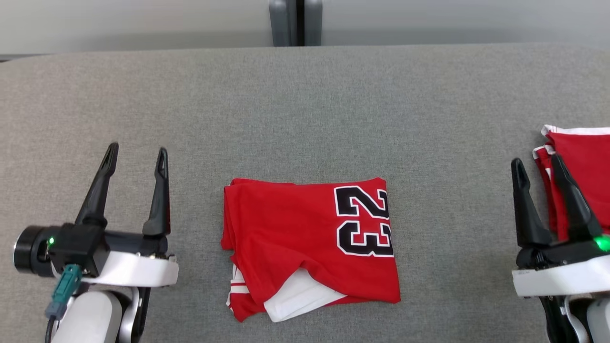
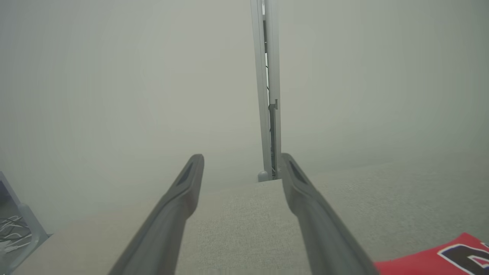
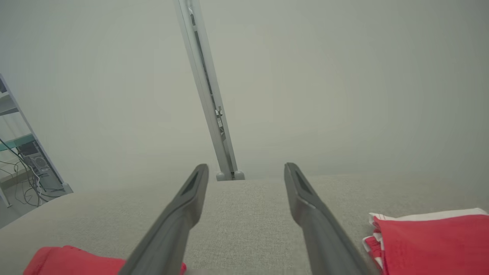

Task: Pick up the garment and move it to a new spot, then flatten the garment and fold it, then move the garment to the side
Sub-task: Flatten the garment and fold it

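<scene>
Our left gripper (image 1: 138,148) sits at 9 o'clock and our right gripper (image 1: 537,160) at 3, both pointing toward 12 with fingers spread and holding nothing. Between them, the folded red jersey shirt with black number print (image 1: 295,228) lies on the grey fabric-covered table (image 1: 305,95). The right wrist view brings in a grey metal shelf with cables (image 3: 26,160) at 9 o'clock.

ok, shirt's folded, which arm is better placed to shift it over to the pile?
Right, probably. The right gripper stands open beside the pile, so its carry looks short. The left gripper, also open, sits nearer the garment but on the side away from the pile.
</scene>
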